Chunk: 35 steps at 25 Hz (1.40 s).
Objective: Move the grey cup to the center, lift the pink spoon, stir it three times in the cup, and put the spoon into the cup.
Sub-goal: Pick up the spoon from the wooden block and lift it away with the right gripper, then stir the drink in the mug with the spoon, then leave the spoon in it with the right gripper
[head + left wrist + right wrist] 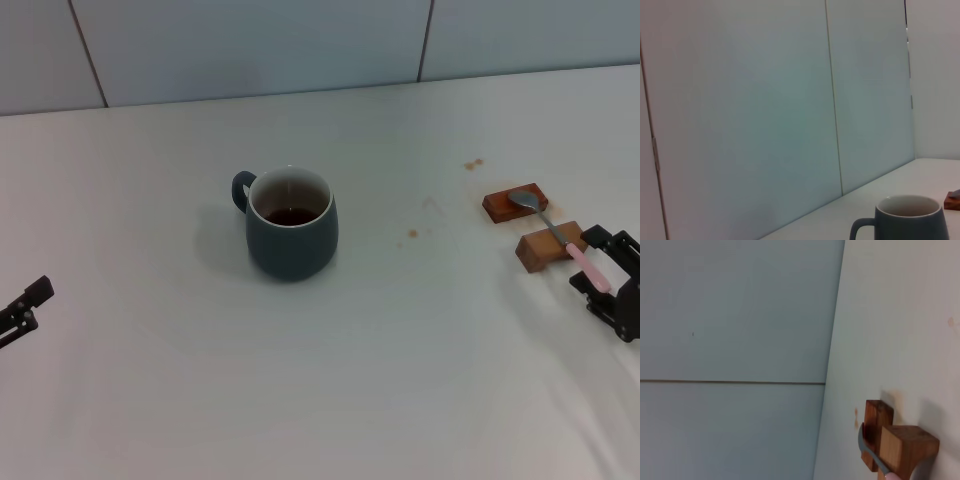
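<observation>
Only the right gripper sits low: the left gripper point(25, 305) well left of the grey cup point(291, 223), jaw state unclear; the right gripper point(612, 285) with jaws apart around the pink spoon point(563, 240), which rests on two wooden blocks point(550, 246). Lifting, stirring and depositing apparently remain.

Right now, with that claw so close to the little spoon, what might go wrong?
The pink spoon only rests across two wooden blocks, so the right gripper, at its handle end, could knock it off or shift a block. The grey cup holds dark liquid; a clumsy stir might splash or tip it. The left gripper sits far off by the table's edge.
</observation>
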### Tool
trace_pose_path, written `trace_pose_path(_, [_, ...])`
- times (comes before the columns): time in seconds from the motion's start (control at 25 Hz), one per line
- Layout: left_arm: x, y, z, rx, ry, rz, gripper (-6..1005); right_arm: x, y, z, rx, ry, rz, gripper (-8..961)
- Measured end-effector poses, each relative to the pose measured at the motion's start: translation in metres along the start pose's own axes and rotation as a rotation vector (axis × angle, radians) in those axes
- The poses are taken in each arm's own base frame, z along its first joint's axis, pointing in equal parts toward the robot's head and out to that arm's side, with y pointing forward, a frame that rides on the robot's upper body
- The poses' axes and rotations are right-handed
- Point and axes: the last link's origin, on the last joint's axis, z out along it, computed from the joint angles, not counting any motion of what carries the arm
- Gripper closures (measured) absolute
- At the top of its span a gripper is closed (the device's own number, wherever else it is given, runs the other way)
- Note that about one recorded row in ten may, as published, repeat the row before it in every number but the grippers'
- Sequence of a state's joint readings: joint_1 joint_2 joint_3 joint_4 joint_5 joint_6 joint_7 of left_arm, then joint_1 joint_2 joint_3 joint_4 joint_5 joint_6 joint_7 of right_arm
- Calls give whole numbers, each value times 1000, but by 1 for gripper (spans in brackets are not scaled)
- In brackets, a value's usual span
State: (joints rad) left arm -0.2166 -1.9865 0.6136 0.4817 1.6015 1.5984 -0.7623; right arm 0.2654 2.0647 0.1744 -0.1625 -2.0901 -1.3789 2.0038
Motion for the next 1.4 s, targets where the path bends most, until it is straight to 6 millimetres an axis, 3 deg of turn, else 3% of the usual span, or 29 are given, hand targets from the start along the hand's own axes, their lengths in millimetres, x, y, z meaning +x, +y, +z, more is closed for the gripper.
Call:
trace_pose_path(0.04, [0,0,0,0,0,0,155,-1,0,0,-1,-4,3,157])
trace_pose_path(0.24, [0,0,0,0,1,1,155,-2,-1,0,3,-12,11,345])
trace_pose_path(0.72, [1,0,0,12,12,-4,155,-5,1,2,2,-13,-1,610])
trace_pose_path(0.84, [1,-1,0,17,16,-4,155,-6,3,2,-4,-15,-19,826])
trace_pose_path(0.92, [1,0,0,17,17,-4,155,-8,5,3,-19,-26,-61,832])
trace_pose_path(1.0, [1,0,0,16,18,-6,155,-10,12,5,-58,-49,-152,839])
trace_pose_path(1.04, [1,0,0,17,18,-7,155,-14,23,8,-118,-95,-320,842])
trace_pose_path(1.12, [0,1,0,18,18,-8,155,-16,28,11,-141,-116,-402,842])
trace_pose_path(1.16, [0,1,0,20,17,-7,155,-19,42,15,-203,-171,-608,842])
trace_pose_path(1.2, [-1,2,1,20,17,-5,155,-19,42,15,-203,-171,-608,843])
trace_pose_path(1.32, [-1,4,5,17,24,-3,155,-24,70,21,-330,-245,-883,843])
trace_pose_path(1.36, [-1,5,6,16,26,-4,155,-31,94,24,-437,-258,-1030,843])
trace_pose_path(1.4, [-1,6,7,15,28,-5,155,-31,94,24,-437,-258,-1030,843])
